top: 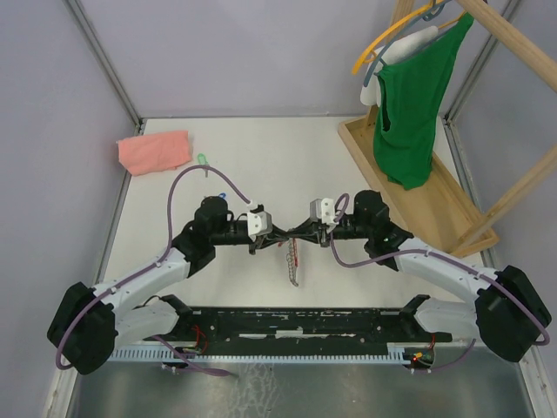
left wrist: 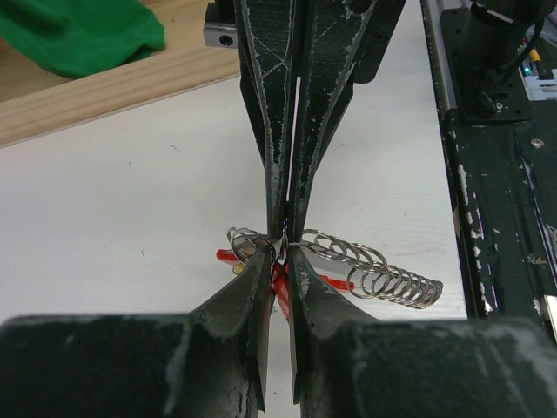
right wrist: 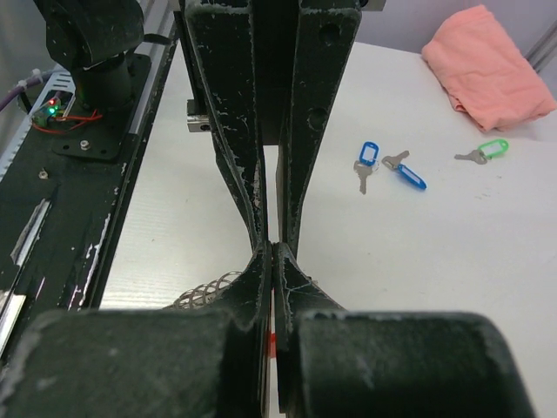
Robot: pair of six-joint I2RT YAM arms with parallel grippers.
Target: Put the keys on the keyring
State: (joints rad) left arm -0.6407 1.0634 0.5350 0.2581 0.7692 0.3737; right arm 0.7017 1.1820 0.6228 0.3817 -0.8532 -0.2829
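Note:
My left gripper (top: pixel 271 232) and right gripper (top: pixel 290 233) meet tip to tip above the table's middle. The keyring (top: pixel 294 263), a grey strip of wire loops (left wrist: pixel 387 277) with a red band (left wrist: pixel 335 281), hangs between them and trails toward the near edge. In the left wrist view my left gripper (left wrist: pixel 280 254) is nearly shut, with a red tag (left wrist: pixel 280 292) between its jaws, seemingly the red key's. My right gripper (right wrist: pixel 272 250) is shut on a thin loop of the keyring (right wrist: pixel 202 293). Two blue keys (right wrist: pixel 367 158) (right wrist: pixel 406 171) and a green key (right wrist: pixel 486 151) lie loose on the table.
A folded pink cloth (top: pixel 155 151) lies at the far left, with the green key (top: pixel 202 159) beside it. A wooden rack (top: pixel 435 196) with a green shirt (top: pixel 416 100) on a hanger stands at the far right. The black base rail (top: pixel 296 324) runs along the near edge.

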